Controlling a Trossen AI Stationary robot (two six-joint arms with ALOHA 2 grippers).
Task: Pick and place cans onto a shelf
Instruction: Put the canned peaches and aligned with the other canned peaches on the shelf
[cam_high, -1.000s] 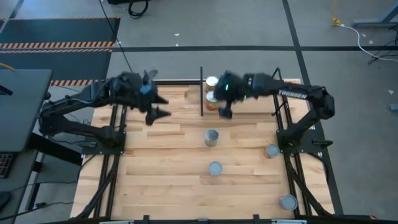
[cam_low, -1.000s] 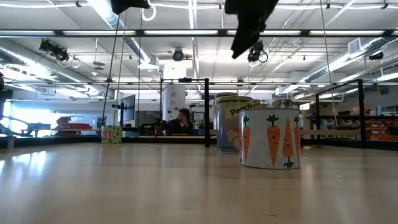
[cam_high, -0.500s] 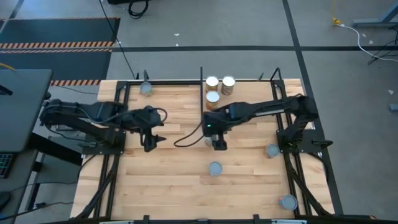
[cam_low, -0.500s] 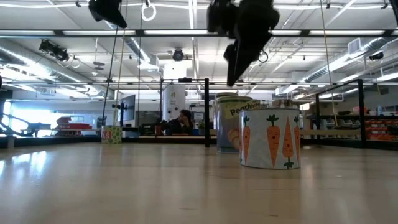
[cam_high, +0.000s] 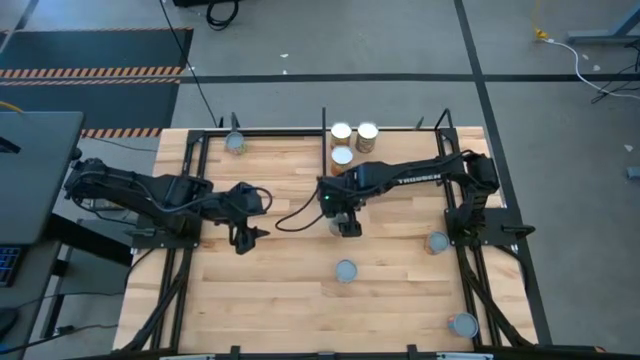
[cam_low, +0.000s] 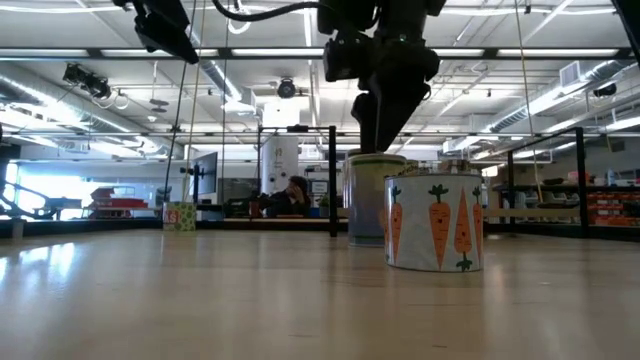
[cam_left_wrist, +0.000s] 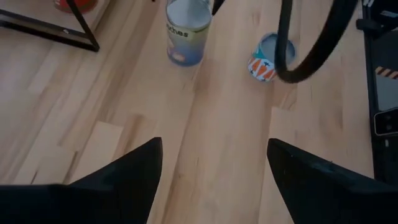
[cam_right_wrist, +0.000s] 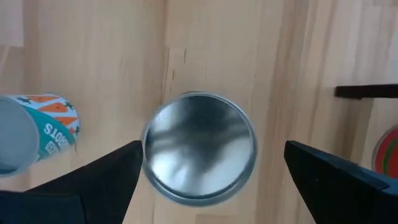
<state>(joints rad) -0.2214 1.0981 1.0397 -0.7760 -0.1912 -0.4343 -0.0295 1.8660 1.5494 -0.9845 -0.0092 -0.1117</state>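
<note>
From above, your right claw (cam_high: 347, 226) hovers spread wide over a silver-topped can mid-worktop (cam_high: 260, 300), placed to drop around it. Three round-topped cans (cam_high: 353, 139) already stand on the light-wood shelf with thin black posts (cam_high: 400, 145).

At table level, a carrot-label tin (cam_low: 434, 222) stands nearest.

Your left claw (cam_left_wrist: 211, 168) waits released, empty.

The right wrist camera looks straight down at the shiny lid (cam_right_wrist: 199, 147) centred between the fingers (cam_right_wrist: 99, 186), untouched.

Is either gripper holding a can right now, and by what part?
Nothing is held. The right gripper hangs open above a can; the left gripper is open over bare table.
</note>
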